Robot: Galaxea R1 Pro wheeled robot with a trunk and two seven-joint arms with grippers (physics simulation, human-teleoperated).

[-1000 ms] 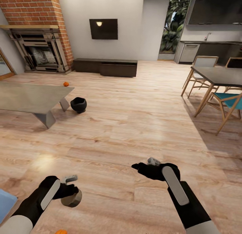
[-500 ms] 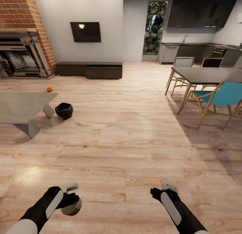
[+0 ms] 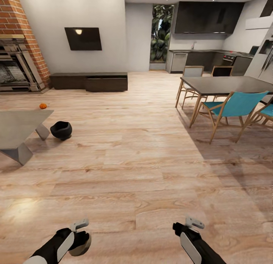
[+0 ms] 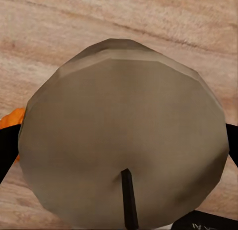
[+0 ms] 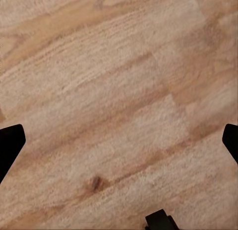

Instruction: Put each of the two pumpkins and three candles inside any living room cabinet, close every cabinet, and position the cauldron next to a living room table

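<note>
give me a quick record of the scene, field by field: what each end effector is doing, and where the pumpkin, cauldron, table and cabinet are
left end effector: shut on candle, low over floor
right end effector: open, empty, above bare floor
pumpkin: on floor, beyond table, toward fireplace
cauldron: on floor, upright, beside table's corner
table: near left
cabinet: against far wall under TV, one front looks slightly out
dining table: right, with chairs
</note>
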